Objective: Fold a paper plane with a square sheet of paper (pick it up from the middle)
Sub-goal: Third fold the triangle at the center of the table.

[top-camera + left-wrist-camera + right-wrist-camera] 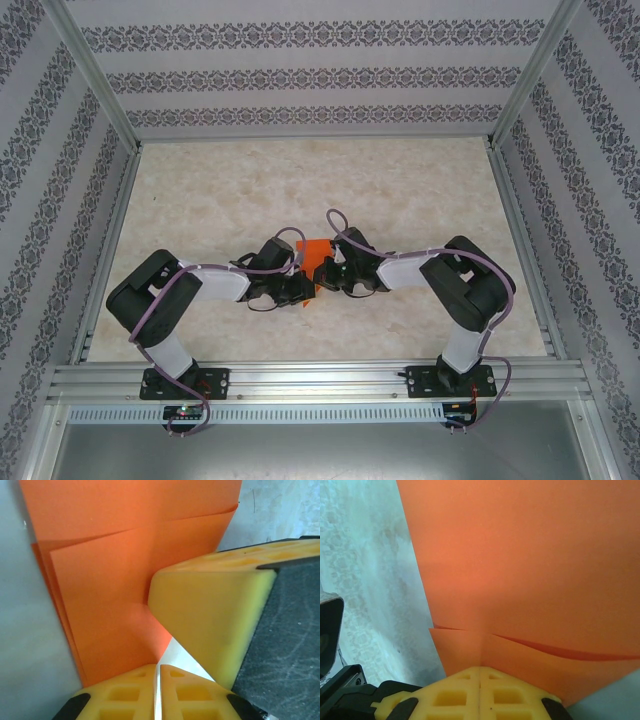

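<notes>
- The square sheet of paper (316, 260), already creased into overlapping layers, appeared to be lying on the table (400, 190). It was held between the two arms, just below the centre of the overhead frame.
- The right end effector (480, 687) was clamped shut on the sheet's folded edge at the bottom of its own view, probably so that the layers were pinned and could not slip apart.
- The left end effector (159, 690) was seen with its fingers drawn almost together at the sheet's lower corner, apparently nipping it. The contact itself was partly hidden.
- One yellow finger of the right end effector was seen at the right of the left wrist view, close to the paper. The two were judged to be set face to face so that a crease could be worked between them.
</notes>
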